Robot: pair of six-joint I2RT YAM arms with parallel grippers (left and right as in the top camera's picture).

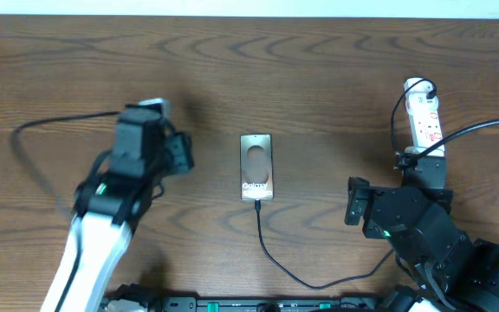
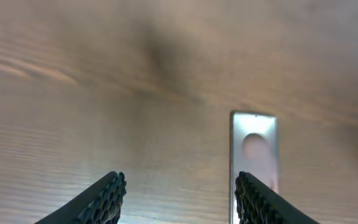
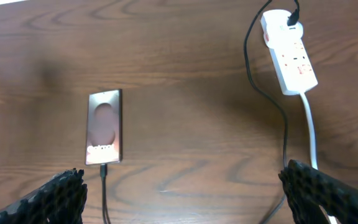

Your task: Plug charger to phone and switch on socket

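phone [image 1: 256, 166] flat, mid-table | charger [image 1: 259, 225] tip at its edge | socket [image 1: 425, 117] — right

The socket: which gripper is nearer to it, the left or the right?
Right. The right gripper is close to the socket, near the end where its thick white cord leaves. The left gripper is far off, on the other side of the phone.

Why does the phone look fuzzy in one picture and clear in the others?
Left wrist view: soft and hazy, with glare whitening the top edge of the phone. Right wrist view: sharp, the grain of the table crisp. Overhead: phone clear, mild sheen.
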